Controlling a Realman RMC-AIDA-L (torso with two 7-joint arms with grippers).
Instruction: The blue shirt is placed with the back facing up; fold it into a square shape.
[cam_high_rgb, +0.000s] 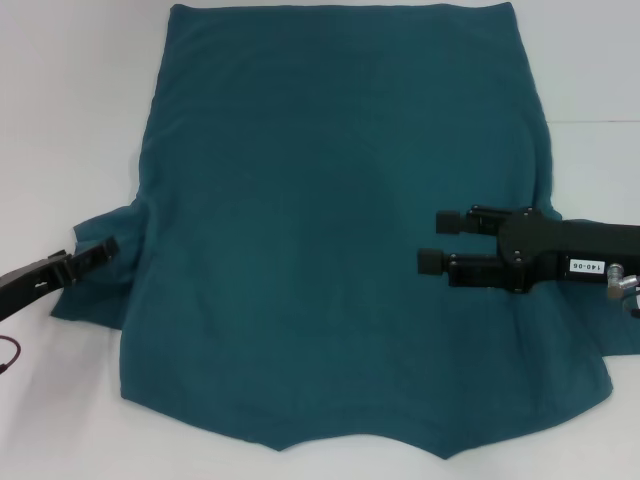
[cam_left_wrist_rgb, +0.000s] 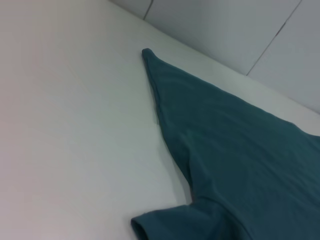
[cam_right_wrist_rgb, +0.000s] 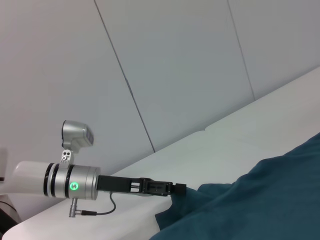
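The blue shirt (cam_high_rgb: 320, 230) lies spread flat on the white table, hem at the far side and collar at the near edge. Its left sleeve (cam_high_rgb: 105, 285) sticks out sideways. My left gripper (cam_high_rgb: 97, 255) sits low at that sleeve's outer edge, touching the cloth; the right wrist view shows its tip (cam_right_wrist_rgb: 179, 189) meeting the sleeve (cam_right_wrist_rgb: 210, 200). In the left wrist view I see the shirt's side edge (cam_left_wrist_rgb: 210, 130) and the sleeve (cam_left_wrist_rgb: 165, 222), but no fingers. My right gripper (cam_high_rgb: 440, 241) hovers over the right half of the shirt, open, with nothing between its fingers.
The white table (cam_high_rgb: 70, 110) runs wide to the left of the shirt and behind it. A pale panelled wall (cam_right_wrist_rgb: 175, 65) rises beyond the table. A thin cable (cam_high_rgb: 8, 352) hangs from the left arm near the table's left edge.
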